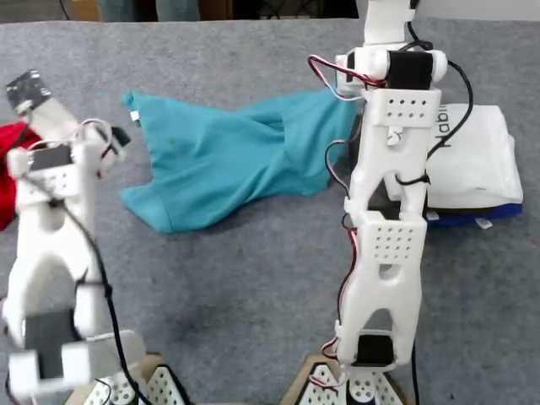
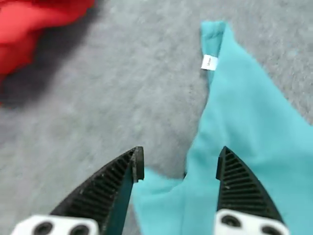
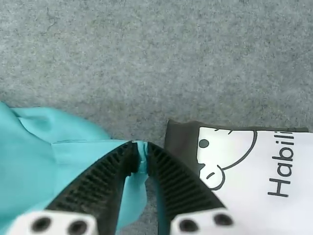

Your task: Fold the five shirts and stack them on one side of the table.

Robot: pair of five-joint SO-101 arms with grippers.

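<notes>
R gripper [image 3: 140,161] pinches the teal shirt [image 1: 236,160] at its edge beside the stack [image 1: 477,160]. L gripper [image 2: 180,165] is spread wide over the shirt's other end.

I see bare desk [image 1: 253,287] open in the near middle | teal shirt [image 1: 219,160] sprawls across the far middle | folded stack [image 1: 477,169] blocks the right side | red shirt [image 1: 7,181] crowds the left edge

I stand over a tabletop [image 1: 245,295] covered to every edge in grey, felt-like cloth (speckled and a little fuzzy where my wrist views come close). Past its far edge, near the far left corner, sits a brown box-like shape [image 1: 83,8], with dark space alongside.
</notes>
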